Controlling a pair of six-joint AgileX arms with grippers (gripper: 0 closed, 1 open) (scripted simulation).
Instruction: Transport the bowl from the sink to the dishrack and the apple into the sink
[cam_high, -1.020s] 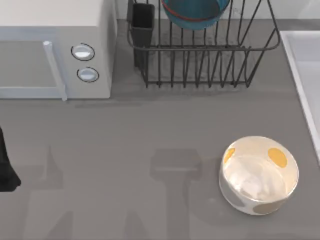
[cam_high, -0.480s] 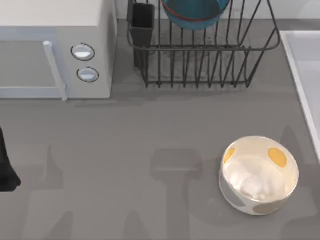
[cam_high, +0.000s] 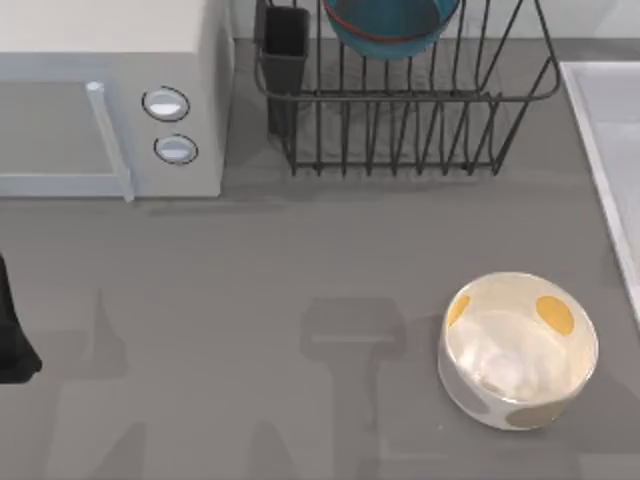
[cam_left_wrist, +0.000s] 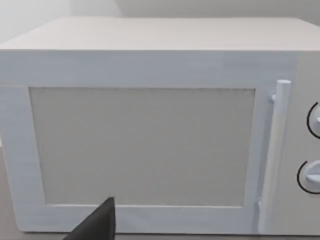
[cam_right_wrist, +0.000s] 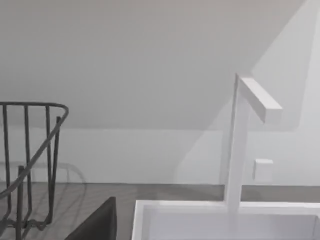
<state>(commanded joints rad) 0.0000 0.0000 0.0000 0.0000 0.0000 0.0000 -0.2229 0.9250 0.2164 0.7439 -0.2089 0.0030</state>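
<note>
The round teal-blue bowl already sits in the dark wire dishrack; the apple could miss the pale sink (I cannot tell either gripper's grip).

The grey table bears a microwave, the dishrack, a white bowl and the sink.

white microwave, closed door, handle

I am looking at a rendered kitchen: a grey counter carries a white microwave at upper left, a wire dishrack at top centre, and a sink with a white faucet at right.
</note>
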